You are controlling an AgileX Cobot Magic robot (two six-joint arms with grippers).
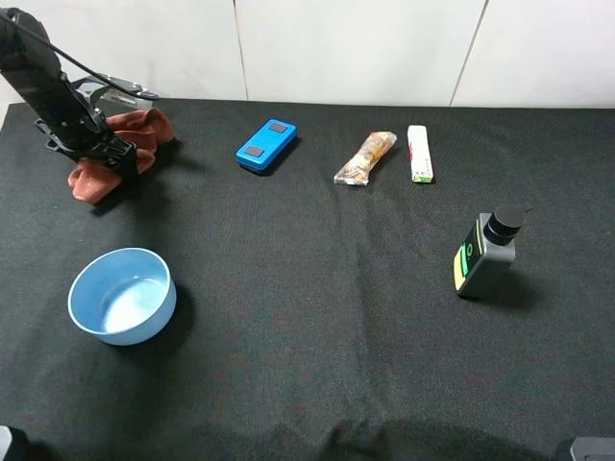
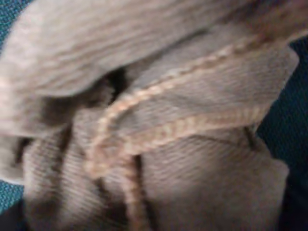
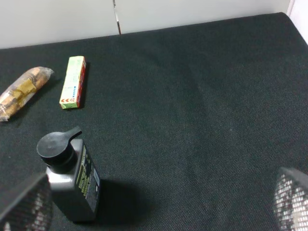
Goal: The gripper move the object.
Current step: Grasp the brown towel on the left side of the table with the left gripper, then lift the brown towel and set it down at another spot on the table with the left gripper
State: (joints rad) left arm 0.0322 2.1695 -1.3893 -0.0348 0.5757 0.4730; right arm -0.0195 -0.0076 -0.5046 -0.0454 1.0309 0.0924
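Observation:
A crumpled red-brown cloth (image 1: 120,154) lies at the table's far left. My left gripper (image 1: 101,146) is pressed down onto it. The left wrist view is filled by the cloth's ribbed folds and seams (image 2: 159,120), very close and blurred. No fingers show there, so I cannot tell whether the jaws are closed on the cloth. My right gripper (image 3: 159,211) is open and empty, with its mesh-covered fingertips (image 3: 24,207) set wide apart at the table's near right. Only a corner of it shows in the exterior view (image 1: 586,448).
A light blue bowl (image 1: 122,295) stands at the near left. A blue box (image 1: 266,144), a snack packet (image 1: 365,158) and a green-and-white stick box (image 1: 419,154) lie along the back. A grey bottle with a black cap (image 1: 485,254) stands at the right, also in the right wrist view (image 3: 72,180).

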